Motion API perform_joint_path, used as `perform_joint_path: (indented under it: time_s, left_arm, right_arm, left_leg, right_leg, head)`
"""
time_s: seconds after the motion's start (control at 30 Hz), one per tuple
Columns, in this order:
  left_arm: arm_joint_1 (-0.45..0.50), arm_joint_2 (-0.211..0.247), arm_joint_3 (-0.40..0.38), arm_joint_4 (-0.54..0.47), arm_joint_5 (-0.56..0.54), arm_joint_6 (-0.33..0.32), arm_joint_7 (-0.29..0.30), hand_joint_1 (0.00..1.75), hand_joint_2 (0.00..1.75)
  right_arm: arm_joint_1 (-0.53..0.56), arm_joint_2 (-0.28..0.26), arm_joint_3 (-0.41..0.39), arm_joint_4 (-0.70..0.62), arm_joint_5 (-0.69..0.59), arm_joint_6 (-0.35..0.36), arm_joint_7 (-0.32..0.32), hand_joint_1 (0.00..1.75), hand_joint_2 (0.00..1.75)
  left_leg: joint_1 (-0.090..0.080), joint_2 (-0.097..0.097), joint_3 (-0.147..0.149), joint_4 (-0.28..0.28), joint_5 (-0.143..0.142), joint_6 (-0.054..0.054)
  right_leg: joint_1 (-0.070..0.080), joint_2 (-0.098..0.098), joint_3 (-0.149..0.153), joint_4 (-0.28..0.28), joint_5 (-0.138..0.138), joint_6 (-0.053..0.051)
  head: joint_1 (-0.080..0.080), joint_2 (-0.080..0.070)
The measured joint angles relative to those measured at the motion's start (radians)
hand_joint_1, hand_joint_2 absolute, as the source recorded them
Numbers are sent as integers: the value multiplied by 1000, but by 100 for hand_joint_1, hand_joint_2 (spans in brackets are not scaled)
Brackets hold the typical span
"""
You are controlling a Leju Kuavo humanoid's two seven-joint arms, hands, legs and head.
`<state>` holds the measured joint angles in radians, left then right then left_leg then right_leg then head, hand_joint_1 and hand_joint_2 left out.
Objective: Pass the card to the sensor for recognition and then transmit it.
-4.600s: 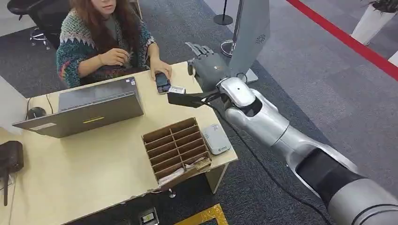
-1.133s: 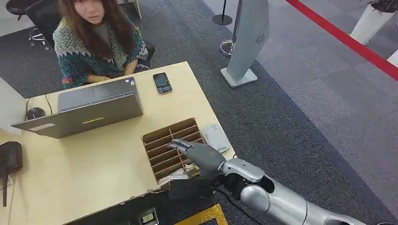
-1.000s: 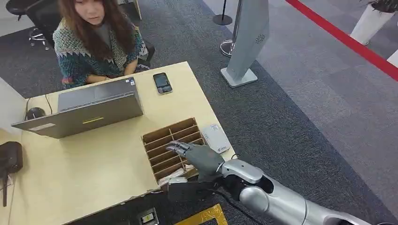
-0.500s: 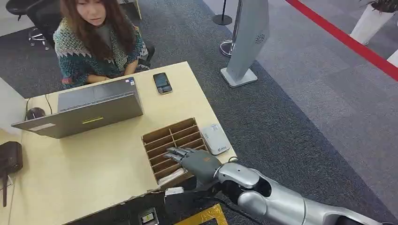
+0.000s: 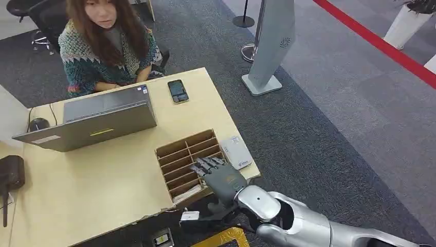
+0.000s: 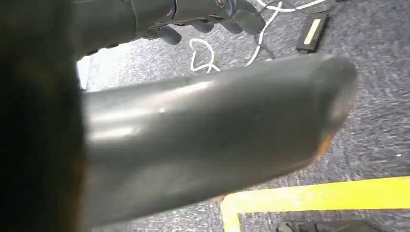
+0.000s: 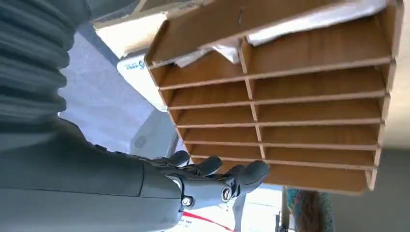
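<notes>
A brown slotted wooden box stands at the desk's near right corner, with crumpled white wrapping lying in its nearest slots. A white card reader lies flat just right of the box. My right hand hovers over the box's near right part, fingers stretched out and apart, holding nothing. In the right wrist view the same fingers reach along the box, with the wrapping and the reader beyond them. My left hand hangs above the carpet, thumb apart from the loosely bent fingers, with nothing in it.
A person sits behind the desk at a grey laptop. A phone lies at the far right edge and a mouse at the left. A grey standing panel rises on the carpet to the right.
My right hand has come down from beside the phone to the box. Over the last second it slid toward the box's near right corner, fingers turning to point away from me.
</notes>
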<state>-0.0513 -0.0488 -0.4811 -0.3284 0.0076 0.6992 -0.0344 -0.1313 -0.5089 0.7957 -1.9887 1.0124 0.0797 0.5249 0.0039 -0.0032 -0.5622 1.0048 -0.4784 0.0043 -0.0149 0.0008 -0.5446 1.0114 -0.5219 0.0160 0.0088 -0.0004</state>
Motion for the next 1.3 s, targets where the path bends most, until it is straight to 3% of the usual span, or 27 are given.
perform_joint_path:
  time_s: [0.43,0.83,1.3]
  left_arm:
    - [5,-6,6,-10,17,0,10,0,0]
    - [7,-6,6,-19,23,0,11,0,0]
    - [9,-6,6,-24,9,0,10,0,0]
  right_arm:
    - [17,0,19,44,14,-24,7,0,175]
    - [28,-7,4,73,69,-69,72,0,175]
    - [35,-16,-14,95,78,-77,83,0,175]
  left_leg:
    - [0,0,0,0,0,0]
    - [0,0,0,0,0,0]
    - [0,0,0,0,0,0]
  right_leg:
    - [0,0,0,0,0,0]
    - [0,0,0,0,0,0]
    - [0,0,0,0,0,0]
  head:
    - [0,0]
    - [0,0]
    - [0,0]
